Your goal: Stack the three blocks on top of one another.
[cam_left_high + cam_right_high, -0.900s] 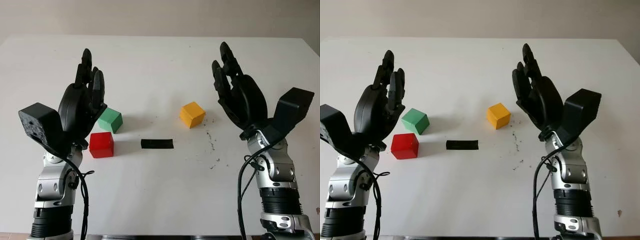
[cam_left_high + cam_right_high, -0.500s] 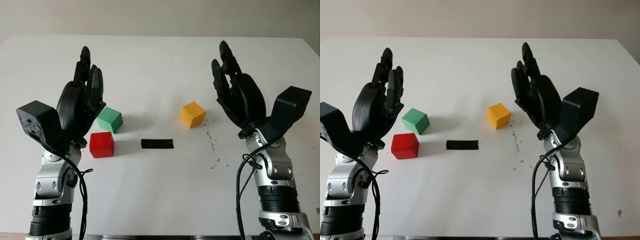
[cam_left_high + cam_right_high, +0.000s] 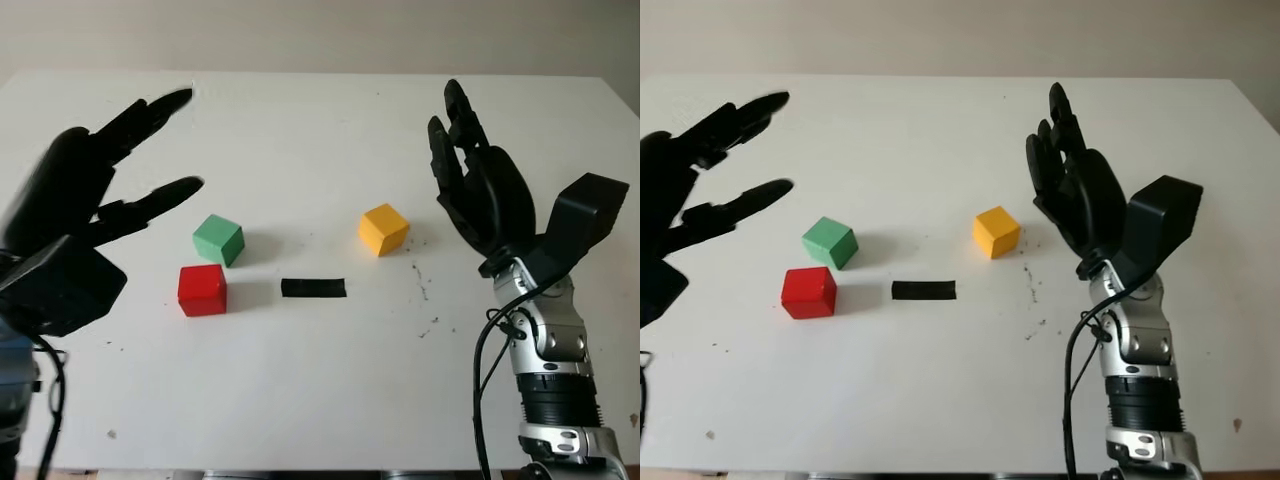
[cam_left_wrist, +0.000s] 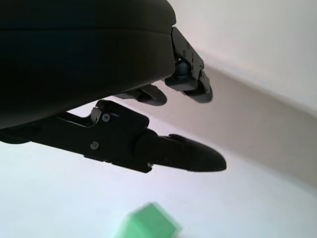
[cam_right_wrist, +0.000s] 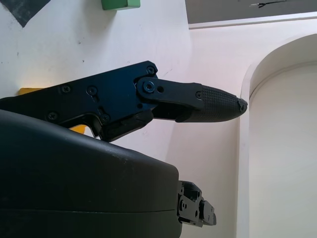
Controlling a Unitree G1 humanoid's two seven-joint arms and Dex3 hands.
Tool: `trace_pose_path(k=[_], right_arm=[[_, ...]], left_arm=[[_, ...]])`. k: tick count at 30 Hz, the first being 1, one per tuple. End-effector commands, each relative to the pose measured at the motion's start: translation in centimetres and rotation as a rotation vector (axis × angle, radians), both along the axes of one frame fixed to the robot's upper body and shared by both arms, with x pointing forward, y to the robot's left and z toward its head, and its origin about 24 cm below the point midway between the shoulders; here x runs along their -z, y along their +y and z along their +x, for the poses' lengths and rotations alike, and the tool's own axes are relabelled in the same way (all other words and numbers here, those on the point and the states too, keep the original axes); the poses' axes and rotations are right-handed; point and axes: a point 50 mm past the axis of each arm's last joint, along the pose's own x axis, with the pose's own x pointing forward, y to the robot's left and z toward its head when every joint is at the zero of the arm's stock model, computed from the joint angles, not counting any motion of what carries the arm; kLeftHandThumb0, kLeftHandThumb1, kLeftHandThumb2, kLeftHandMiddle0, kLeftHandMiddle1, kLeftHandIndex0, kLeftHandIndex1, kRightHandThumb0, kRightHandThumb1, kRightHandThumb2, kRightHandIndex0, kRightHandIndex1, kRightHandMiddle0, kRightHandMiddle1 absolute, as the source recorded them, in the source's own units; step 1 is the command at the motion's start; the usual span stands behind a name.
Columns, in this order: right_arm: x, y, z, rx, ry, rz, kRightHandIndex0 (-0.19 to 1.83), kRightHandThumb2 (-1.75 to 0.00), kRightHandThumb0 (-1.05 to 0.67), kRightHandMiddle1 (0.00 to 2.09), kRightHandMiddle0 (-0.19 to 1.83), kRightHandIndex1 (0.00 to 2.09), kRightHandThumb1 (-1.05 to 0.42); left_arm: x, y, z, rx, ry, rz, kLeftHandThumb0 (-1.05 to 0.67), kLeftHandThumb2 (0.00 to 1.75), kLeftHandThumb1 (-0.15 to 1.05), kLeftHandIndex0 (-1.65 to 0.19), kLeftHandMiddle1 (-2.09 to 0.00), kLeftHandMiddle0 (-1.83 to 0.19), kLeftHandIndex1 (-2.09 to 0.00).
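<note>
Left wrist view: green block (image 4: pixel 146 224) beneath fingers (image 4: pixel 183 153).

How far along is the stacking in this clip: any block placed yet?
Nothing is stacked yet. The red block, green block and yellow block each sit separately on the white table; a black strip lies between them. In hand: nothing. The left hand is open above the table beside the green block; the right hand is open beside the yellow block. All grasping and stacking remains.

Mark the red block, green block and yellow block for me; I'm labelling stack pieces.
red block (image 3: pixel 202 290), left eye view, front face.
green block (image 3: pixel 218 239), left eye view, top face.
yellow block (image 3: pixel 996 231), right eye view, top face.
</note>
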Motion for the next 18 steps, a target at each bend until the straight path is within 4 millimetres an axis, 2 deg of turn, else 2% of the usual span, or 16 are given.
trace_pose_path(k=[1, 5, 7, 10, 18], right_arm=[[-0.7, -0.3, -0.2, 0.011, -0.032, -0.004, -0.19, -0.54, -0.69, 0.0, -0.19, 0.0, -1.05], [-0.8, -0.4, -0.1, 0.018, -0.032, -0.003, -0.19, -0.54, -0.68, 0.0, -0.19, 0.0, -1.05], [-0.8, -0.4, -0.1, 0.015, -0.033, -0.003, -0.19, -0.55, -0.68, 0.0, -0.19, 0.0, -1.05], [-0.8, -0.4, -0.1, 0.015, -0.031, 0.0, -0.19, -0.54, -0.68, 0.0, -0.19, 0.0, -1.05], [-1.0, -0.4, -0.2, 0.014, -0.032, -0.036, -0.19, -0.57, -0.67, 0.0, -0.19, 0.0, -1.05]], left_arm=[[-1.5, -0.4, -0.9, -0.02, 0.012, 0.161, -0.66, 0.08, 1.05, -0.49, -0.05, -0.46, -0.21], [-3.0, -0.9, -1.8, -0.062, 0.075, 0.359, -0.73, 0.05, 1.01, -0.59, -0.05, -0.42, -0.18], [-3.5, -1.1, -2.1, -0.083, 0.104, 0.404, -0.75, 0.04, 0.96, -0.64, -0.04, -0.38, -0.17], [-3.9, -1.5, -2.5, -0.12, 0.144, 0.489, -0.79, 0.04, 0.94, -0.68, -0.04, -0.35, -0.16], [-3.7, -2.3, -3.1, -0.139, 0.224, 0.543, -0.85, 0.05, 0.92, -0.7, -0.04, -0.3, -0.12]])
